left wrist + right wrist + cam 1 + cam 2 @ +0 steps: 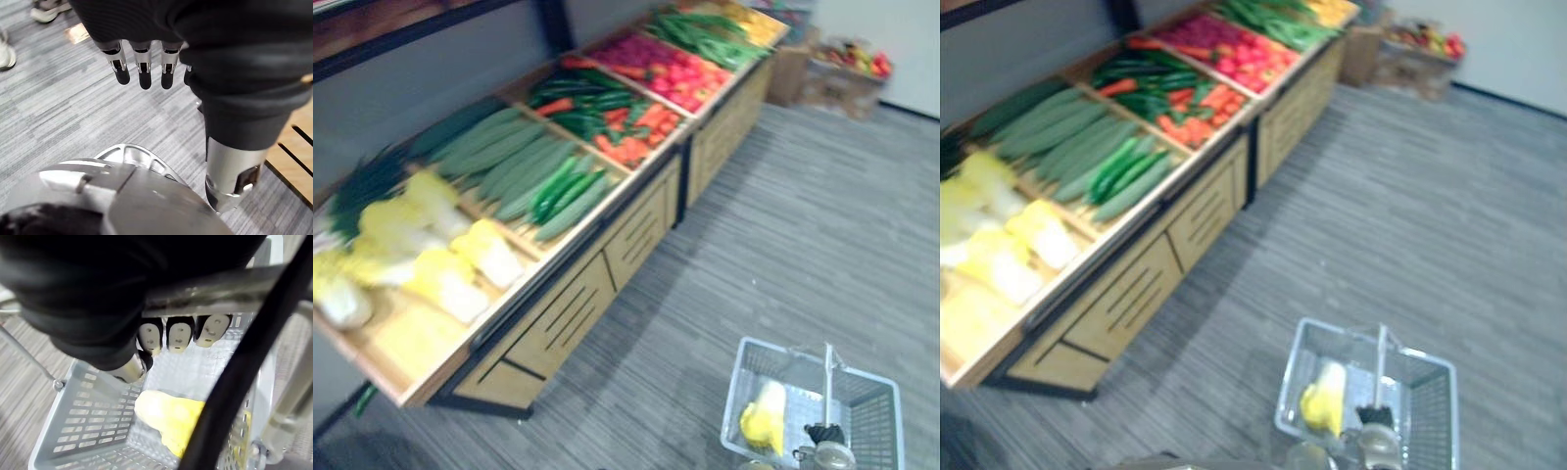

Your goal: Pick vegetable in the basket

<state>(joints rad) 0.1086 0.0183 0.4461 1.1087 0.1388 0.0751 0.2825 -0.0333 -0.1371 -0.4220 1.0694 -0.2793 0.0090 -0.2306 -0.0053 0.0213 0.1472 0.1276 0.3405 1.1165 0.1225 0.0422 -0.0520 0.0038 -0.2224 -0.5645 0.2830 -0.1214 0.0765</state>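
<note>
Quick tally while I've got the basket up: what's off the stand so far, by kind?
Basket: 1, hanging from the right hand, whose fingers curl round its handle.
Yellow-white cabbage: 1, lying in the basket.
Other vegetables in the basket: 0 that I can make out.
Total: 2

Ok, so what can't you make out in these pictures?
- Yellow vegetable in the basket: blurred in the eye views, clearer in the right wrist view.
- Basket, its handle gripped by the right hand: near end cut off by the eye views' bottom edge.
- Goods in the far boxes: too small and blurred, left eye view.
- Shelf: near end cut off by the eye views' left edge.
- A person's shoes: cut off by the left wrist view's edge.
</note>
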